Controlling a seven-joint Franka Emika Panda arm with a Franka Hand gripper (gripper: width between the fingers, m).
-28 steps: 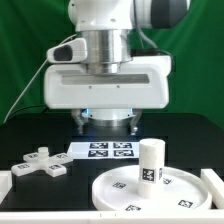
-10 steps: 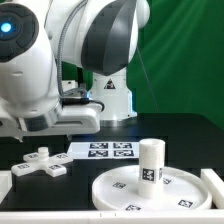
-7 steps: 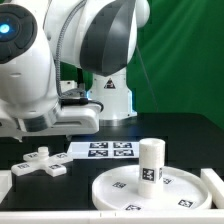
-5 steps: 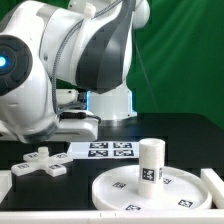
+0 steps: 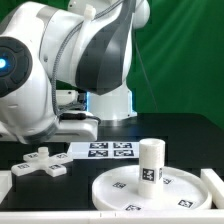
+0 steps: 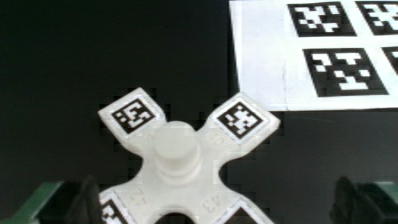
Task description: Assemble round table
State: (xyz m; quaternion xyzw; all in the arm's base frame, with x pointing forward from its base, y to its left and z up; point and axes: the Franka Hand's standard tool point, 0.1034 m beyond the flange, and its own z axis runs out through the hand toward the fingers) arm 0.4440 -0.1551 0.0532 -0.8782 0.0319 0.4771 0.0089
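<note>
The white cross-shaped foot piece (image 5: 38, 163) lies flat on the black table at the exterior view's left. In the wrist view the foot piece (image 6: 182, 160) sits between my two dark fingertips (image 6: 57, 203), which stand wide apart on either side of it without touching it. My gripper (image 6: 217, 205) is open and empty; in the exterior view the arm's body hides it. The short thick cylinder leg (image 5: 151, 161) stands upright on the large rimmed round disc (image 5: 120, 189) at the front right.
The marker board (image 5: 104, 150) lies flat behind the foot piece and also shows in the wrist view (image 6: 320, 50). The arm's large white body (image 5: 50, 70) fills the exterior view's left. A white block (image 5: 214, 187) stands at the right edge.
The arm has swung from the middle to the exterior view's left, over the foot piece. In the last half second the arm was still moving. The parts have not shifted.
</note>
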